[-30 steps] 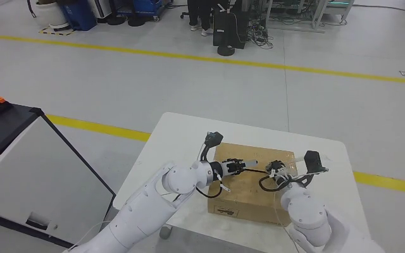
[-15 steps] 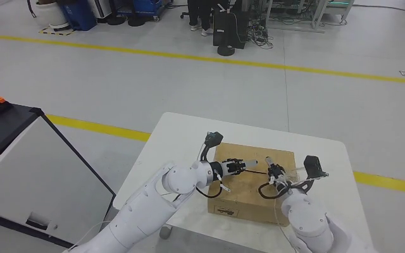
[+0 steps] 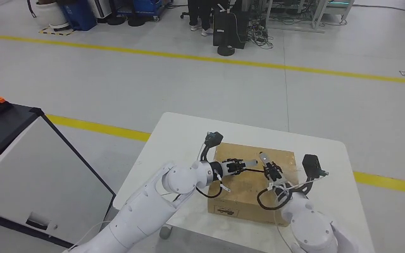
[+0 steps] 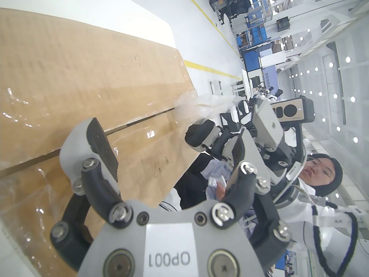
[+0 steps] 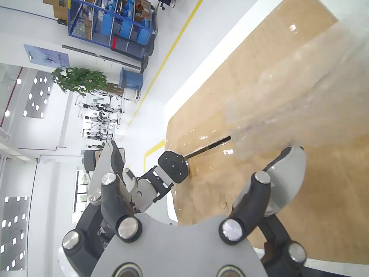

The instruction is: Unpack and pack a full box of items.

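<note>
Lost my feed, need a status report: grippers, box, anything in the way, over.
Left gripper open, right gripper open, close together over the seam. Brown cardboard box on white table, flaps shut. Clear tape crumpled, partly lifted off seam.

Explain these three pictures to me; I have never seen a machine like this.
This is a two-armed robot, and each arm ends in a pincer. The top view looks down from above the arms; the other two pictures come from cameras on the wrists. On the white table stands one cardboard box, flaps closed. The left pincer, open, sits at the seam on the box top. The right pincer, also open, is beside it, where a strip of clear tape stands lifted off the box. Whether the tape sticks to it, I cannot tell.
</note>
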`<action>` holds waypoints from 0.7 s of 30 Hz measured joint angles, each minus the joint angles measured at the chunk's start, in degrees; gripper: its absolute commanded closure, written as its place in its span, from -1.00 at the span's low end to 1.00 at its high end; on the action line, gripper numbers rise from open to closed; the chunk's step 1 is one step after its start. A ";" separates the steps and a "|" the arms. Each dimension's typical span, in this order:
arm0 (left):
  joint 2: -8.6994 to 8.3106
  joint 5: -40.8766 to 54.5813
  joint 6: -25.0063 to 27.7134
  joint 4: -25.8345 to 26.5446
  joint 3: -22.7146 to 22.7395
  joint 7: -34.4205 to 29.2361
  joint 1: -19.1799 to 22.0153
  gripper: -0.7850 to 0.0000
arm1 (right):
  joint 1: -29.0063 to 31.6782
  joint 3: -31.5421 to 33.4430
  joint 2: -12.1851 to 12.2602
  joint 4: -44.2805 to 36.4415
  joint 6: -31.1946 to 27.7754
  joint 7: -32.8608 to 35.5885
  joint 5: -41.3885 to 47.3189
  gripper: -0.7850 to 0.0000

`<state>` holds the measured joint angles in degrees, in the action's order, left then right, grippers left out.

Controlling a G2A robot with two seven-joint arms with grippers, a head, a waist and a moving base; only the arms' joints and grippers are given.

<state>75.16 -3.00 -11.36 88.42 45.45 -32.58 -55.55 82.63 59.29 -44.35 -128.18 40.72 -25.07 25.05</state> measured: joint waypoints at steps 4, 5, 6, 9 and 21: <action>0.00 0.00 0.00 0.00 0.00 0.00 0.00 -1.00 | -1.30 -0.01 -0.56 -0.84 1.45 1.87 -1.43 -1.00; 0.00 0.00 0.00 0.00 0.00 0.00 0.00 -1.00 | -1.75 -0.16 -0.75 -1.21 1.99 2.67 -1.68 -1.00; 0.00 0.00 0.00 0.00 0.00 0.00 0.00 -1.00 | -2.04 -0.28 -0.90 -1.57 2.36 3.35 -1.68 -1.00; 0.00 0.00 0.00 0.00 0.00 0.00 0.00 -1.00 | -2.77 -0.22 -1.35 -2.72 3.40 5.25 -1.41 -1.00; 0.00 0.00 0.00 0.00 0.00 0.00 0.00 -1.00 | -1.41 2.76 -2.03 -6.37 2.83 13.15 -2.24 -1.00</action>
<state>75.16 -3.00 -11.36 88.42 45.45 -32.58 -55.55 81.22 62.05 -46.38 -134.55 43.55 -11.92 22.81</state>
